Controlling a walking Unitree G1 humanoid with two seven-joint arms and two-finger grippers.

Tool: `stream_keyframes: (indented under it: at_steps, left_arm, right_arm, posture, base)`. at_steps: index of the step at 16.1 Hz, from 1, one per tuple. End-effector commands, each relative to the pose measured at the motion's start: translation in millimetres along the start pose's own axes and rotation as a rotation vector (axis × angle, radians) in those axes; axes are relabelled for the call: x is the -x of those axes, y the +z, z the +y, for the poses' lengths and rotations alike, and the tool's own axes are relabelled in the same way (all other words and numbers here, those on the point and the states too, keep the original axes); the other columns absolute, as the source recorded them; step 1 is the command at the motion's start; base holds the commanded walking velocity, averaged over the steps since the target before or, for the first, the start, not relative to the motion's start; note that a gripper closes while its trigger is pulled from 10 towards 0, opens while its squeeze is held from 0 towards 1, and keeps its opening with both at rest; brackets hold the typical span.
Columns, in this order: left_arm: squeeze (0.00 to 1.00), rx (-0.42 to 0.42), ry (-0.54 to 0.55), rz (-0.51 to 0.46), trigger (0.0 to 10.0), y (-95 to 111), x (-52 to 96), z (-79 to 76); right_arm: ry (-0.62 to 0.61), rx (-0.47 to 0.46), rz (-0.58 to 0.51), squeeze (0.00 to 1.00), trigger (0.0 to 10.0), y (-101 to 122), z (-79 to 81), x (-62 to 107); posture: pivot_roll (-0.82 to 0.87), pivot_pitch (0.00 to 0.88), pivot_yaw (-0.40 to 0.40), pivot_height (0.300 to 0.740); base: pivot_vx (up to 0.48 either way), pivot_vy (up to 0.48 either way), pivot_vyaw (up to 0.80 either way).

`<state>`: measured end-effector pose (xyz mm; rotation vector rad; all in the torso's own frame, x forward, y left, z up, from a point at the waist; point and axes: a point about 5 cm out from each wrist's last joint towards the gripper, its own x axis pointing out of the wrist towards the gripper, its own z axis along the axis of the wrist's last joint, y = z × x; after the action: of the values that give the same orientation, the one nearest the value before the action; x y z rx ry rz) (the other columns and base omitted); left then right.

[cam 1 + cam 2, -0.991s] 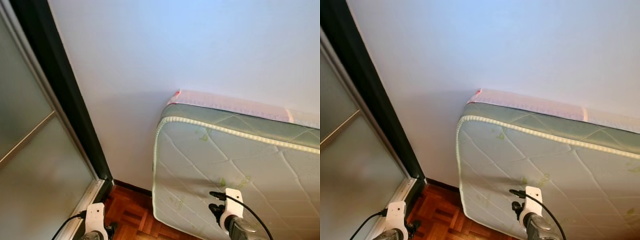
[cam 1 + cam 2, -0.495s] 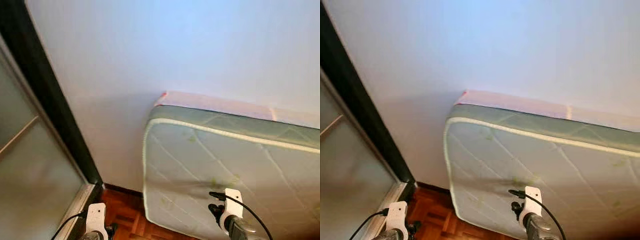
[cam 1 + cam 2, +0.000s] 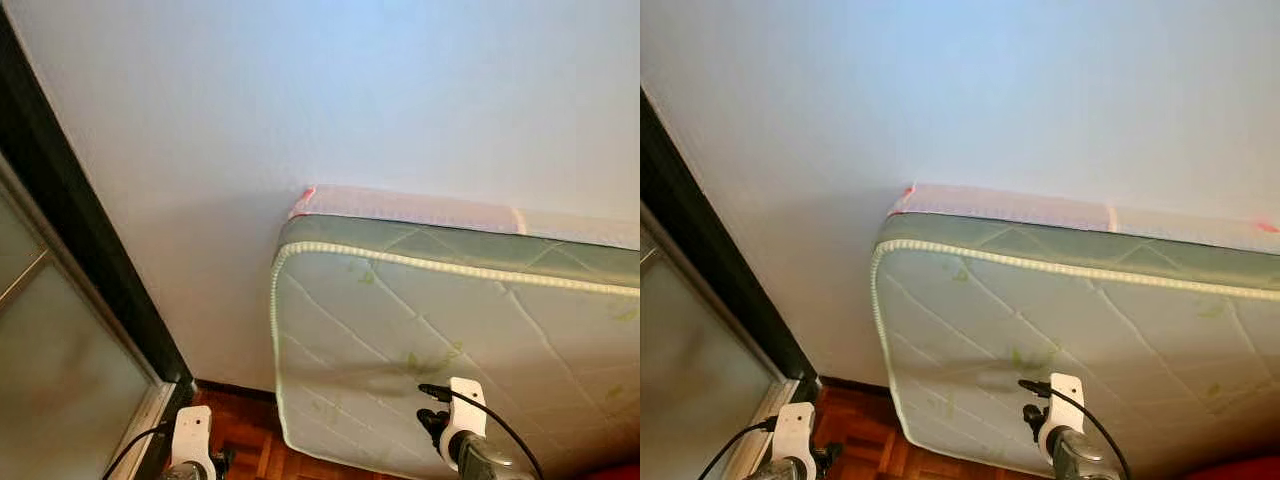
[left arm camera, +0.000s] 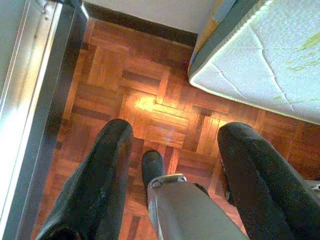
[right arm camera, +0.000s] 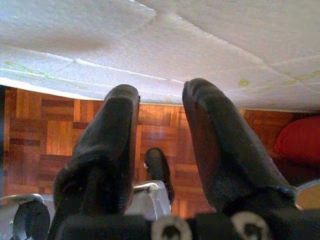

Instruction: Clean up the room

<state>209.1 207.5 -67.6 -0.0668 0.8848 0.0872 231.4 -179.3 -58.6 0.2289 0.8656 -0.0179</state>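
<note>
Mattress first — a thick white quilted mattress (image 3: 450, 360) with pale green leaf prints is standing on its long edge, leaning against the plain white wall (image 3: 300, 90). Its face is stitched in wide diamonds, soft and padded-looking, with a beaded white cord running along the rounded corner and a grey-green fabric band forming the side. A thin pink-white layer (image 3: 400, 205) is lying along the top edge, tight against the wall.

Below, warm reddish-brown parquet floor (image 4: 150, 100) is showing in small square blocks, glossy, catching a bright patch of light, with a dark skirting strip where it meets the wall. To the robot's left, a dark-framed sliding door with frosted glass (image 3: 60, 360) is running down to a pale metal track.

Left gripper (image 4: 172, 165) is hanging low over the parquet, its two black fingers spread wide with nothing between them. Right gripper (image 5: 160, 135) is hanging just in front of the mattress face, fingers apart and empty — a rounded red object (image 5: 300, 140) is sitting on the floor beyond it, too cropped to identify.
</note>
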Motion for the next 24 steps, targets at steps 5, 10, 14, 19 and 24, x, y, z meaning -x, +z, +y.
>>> stream_keyframes:
  at_steps: [5,10,14,19,24]
  left_arm:
    - [0.0,0.028,0.008,0.006,10.0,-0.9,-0.1,-0.4]
    - [0.0,0.033,0.009,0.004,10.0,-0.9,-0.1,-0.5]
    - [0.0,-0.005,0.002,0.006,10.0,0.1,-0.2,-0.4]
    - [0.0,0.016,0.005,0.006,10.0,-0.5,-0.2,-0.5]
    - [0.0,0.033,0.009,0.002,10.0,-0.4,-0.2,-0.8]
  right_arm:
    - [-0.007,0.0,0.006,0.0,10.0,0.2,-1.7,0.2]
    - [-0.006,-0.002,0.006,0.0,10.0,0.2,-1.7,0.2]
    - [-0.006,-0.003,0.005,0.0,10.0,0.3,-1.6,0.2]
    - [-0.006,-0.002,0.005,0.0,10.0,0.4,-1.7,0.2]
    - [-0.008,-0.006,0.0,0.0,10.0,0.9,-2.1,0.3]
  posture:
    - [0.06,0.0,-0.041,0.74]
    - [0.06,0.0,-0.041,0.74]
    - [0.06,0.0,-0.041,0.74]
    - [0.06,0.0,-0.041,0.74]
    - [0.06,0.0,-0.042,0.74]
  base:
    - [0.0,-0.067,-0.71]
    - [0.0,0.0,-0.71]
    - [0.0,-0.174,-0.71]
    - [0.0,-0.192,-0.71]
    - [0.0,0.0,-0.7]
